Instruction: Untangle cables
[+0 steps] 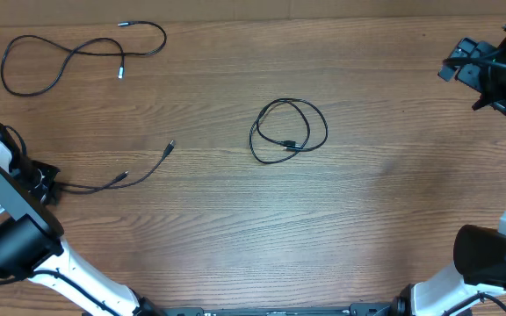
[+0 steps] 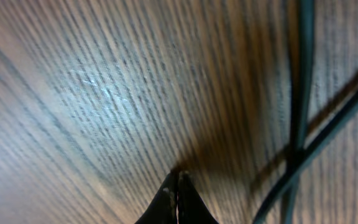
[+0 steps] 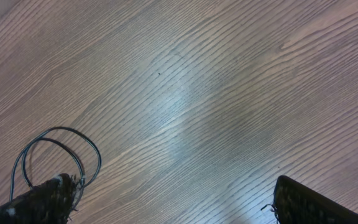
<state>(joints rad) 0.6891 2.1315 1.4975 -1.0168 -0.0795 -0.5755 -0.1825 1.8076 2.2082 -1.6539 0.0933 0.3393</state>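
Black thin cables (image 1: pixel 126 176): light, floppy, slick; grab nr plug tip. Left gripper (image 2: pixel 178 184), well left of centre coil (image 1: pixel 290 145), shut, nothing seen pinched. Right gripper (image 3: pixel 169 202), well right, wide open, empty.

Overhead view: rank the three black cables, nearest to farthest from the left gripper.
1. Stretched thin black cable, reaching right from beside the left gripper.
2. Looped thin black cable, far-left corner.
3. Coiled thin black cable, table centre.
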